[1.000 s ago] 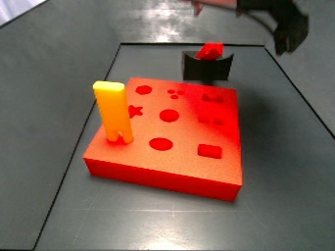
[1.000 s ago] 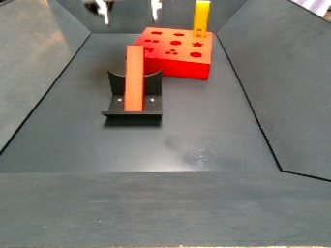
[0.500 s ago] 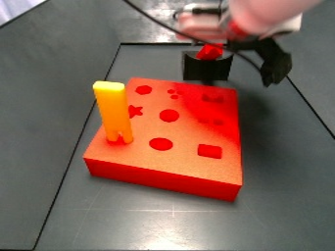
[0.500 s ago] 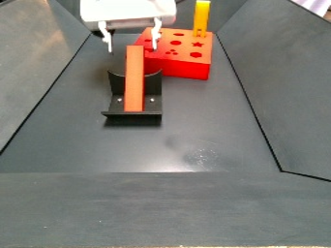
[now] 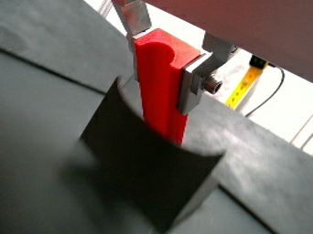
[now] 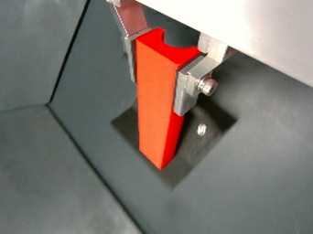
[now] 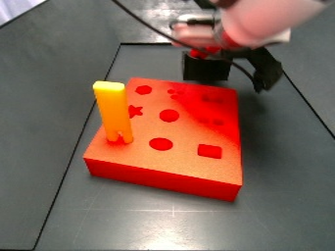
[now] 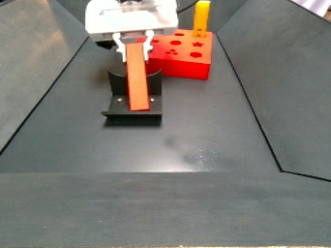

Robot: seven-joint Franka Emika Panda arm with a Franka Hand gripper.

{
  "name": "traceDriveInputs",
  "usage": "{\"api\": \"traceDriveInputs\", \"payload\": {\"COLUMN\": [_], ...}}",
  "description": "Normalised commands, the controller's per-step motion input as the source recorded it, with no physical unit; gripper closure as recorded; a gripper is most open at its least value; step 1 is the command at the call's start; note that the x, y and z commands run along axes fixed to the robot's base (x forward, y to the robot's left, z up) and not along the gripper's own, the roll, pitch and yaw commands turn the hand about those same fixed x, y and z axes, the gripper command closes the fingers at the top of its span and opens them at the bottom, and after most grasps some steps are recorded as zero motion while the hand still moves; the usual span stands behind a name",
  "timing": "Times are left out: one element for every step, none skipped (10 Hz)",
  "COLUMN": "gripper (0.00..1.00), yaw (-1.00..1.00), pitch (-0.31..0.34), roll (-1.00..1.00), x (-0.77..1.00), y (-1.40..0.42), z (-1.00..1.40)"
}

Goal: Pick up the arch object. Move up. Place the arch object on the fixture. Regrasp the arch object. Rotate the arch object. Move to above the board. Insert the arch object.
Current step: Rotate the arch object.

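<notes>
The arch object (image 8: 134, 82) is a long red bar that stands upright in the dark fixture (image 8: 132, 109), in front of the board (image 8: 181, 54). My gripper (image 8: 134, 46) has come down over the bar's top end. In both wrist views the silver fingers (image 5: 193, 80) lie flat against opposite sides of the arch object (image 5: 159, 105), just below its notched top, so the gripper (image 6: 156, 69) is shut on it. The bar's foot rests on the fixture (image 6: 184, 157). In a side view the arm hides the bar, and only the fixture (image 7: 199, 69) shows behind the board (image 7: 170, 137).
A yellow-topped orange peg (image 7: 110, 110) stands upright in the board near one corner, and it also shows as the peg (image 8: 202, 15) at the far end of the tray. Sloping dark walls (image 8: 52, 77) run along both sides of the floor.
The gripper has dropped from above the fixture onto the bar's top. Its fingers, spread wide half a second ago, now press against the bar's sides. The bar has tilted a little.
</notes>
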Motion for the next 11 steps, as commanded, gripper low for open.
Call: {"api": "traceDriveInputs", "payload": {"gripper": [1.0, 1.0, 1.0, 1.0, 1.0, 1.0, 1.0, 1.0, 1.0, 1.0, 1.0], "yaw": [0.0, -0.01, -0.03, -0.04, -0.05, -0.08, -0.09, -0.1, -0.11, -0.11, -0.1], "pitch": [-0.068, -0.09, -0.104, -0.108, -0.108, -0.103, -0.097, -0.085, -0.068, -0.056, -0.039], "roll": [-0.08, -0.1, -0.11, -0.11, -0.12, -0.13, -0.13, -0.14, -0.14, -0.13, -0.13], "x": [-1.0, -1.0, -1.0, -1.0, -1.0, -1.0, -1.0, -1.0, -1.0, -1.0, -0.96], "y": [0.36, 0.33, 0.29, 0.27, 0.26, 0.23, 0.21, 0.19, 0.17, 0.15, 0.12], "z": [0.99, 0.96, 0.93, 0.9, 0.87, 0.82, 0.76, 0.7, 0.62, 0.53, 0.36]}}
